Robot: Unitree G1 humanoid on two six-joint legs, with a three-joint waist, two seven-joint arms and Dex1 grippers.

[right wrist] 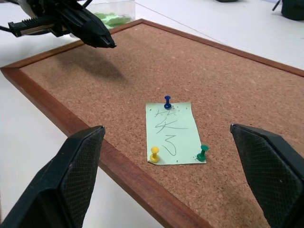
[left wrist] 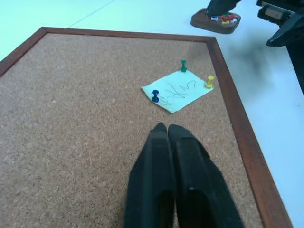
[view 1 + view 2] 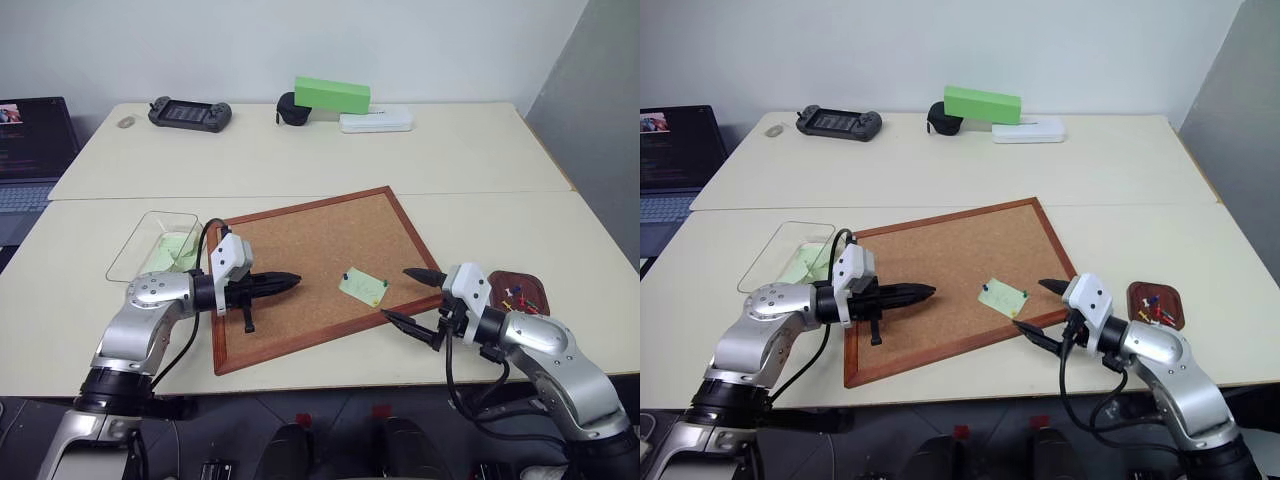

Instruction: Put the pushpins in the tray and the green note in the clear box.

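Note:
The pale-green note (image 3: pixel 363 286) lies on the corkboard (image 3: pixel 300 250), held by a blue pushpin (image 1: pixel 167 101), a yellow one (image 1: pixel 154 154) and a green one (image 1: pixel 203 152). My left gripper (image 3: pixel 295 281) is shut and empty, hovering over the board left of the note and pointing at it. Just right of the note, at the board's near right edge, my right gripper (image 3: pixel 395 293) stands open, its jaws wide apart and facing the note. The dark reddish tray (image 3: pixel 518 293) with several pins sits right of the board. Left of the board is the clear box (image 3: pixel 155 245), with green paper inside.
At the far side of the table are a bright green block (image 3: pixel 332 95), a white case (image 3: pixel 376 121), a black object (image 3: pixel 291 110) and a handheld game console (image 3: pixel 190 113). A laptop (image 3: pixel 30 150) stands at the far left. The table's front edge is close below both arms.

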